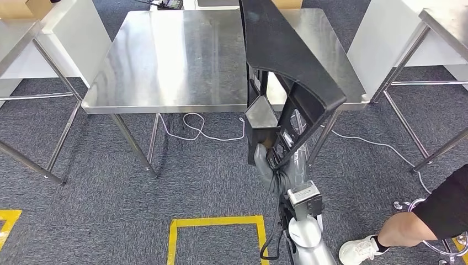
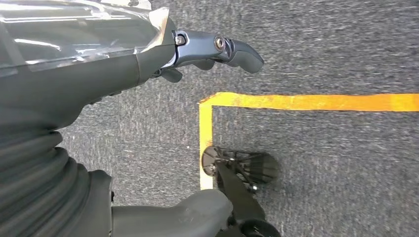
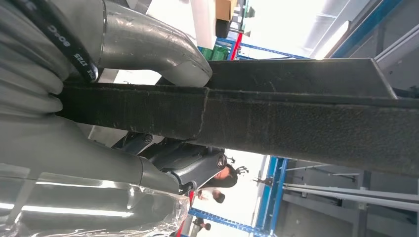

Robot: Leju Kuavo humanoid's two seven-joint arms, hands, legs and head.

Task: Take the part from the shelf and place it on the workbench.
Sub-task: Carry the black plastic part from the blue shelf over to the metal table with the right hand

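Steel, brushed and bright, tops the workbench (image 1: 176,61) in front of the robot, standing on a grey carpet (image 1: 193,182) with a white cable (image 1: 209,132) trailing under it. More steel tables stand to either side, one at the left (image 1: 16,38) and one at the right (image 1: 447,22).

The right arm (image 1: 301,221) comes up from below, and the right hand (image 1: 267,160) grips the part (image 1: 287,49), a long black piece with a felt-like face and a bent, angular shape. From above, the part rises from the hand and stretches out over the near right portion of the workbench; whether it touches the top I cannot tell. In the right wrist view the thick grey thumb (image 3: 153,47) lies across one side of the part (image 3: 306,118) and the dark fingers (image 3: 192,165) wrap the other side, so the hold is a firm clasp round its edge.

The left hand (image 2: 207,54) hangs over the carpet, holding nothing. Its dark fingers (image 2: 242,52) reach outward with a slight curl and a shorter one is tucked beneath; I would call it loosely open. Below it a yellow tape line (image 2: 306,101) turns a corner on the floor. The same yellow tape (image 1: 215,223) marks a box on the carpet near the robot's feet.

At the lower right a person's leg (image 1: 408,226), with a white shoe (image 1: 359,251), stands beside a chair base (image 1: 441,243).
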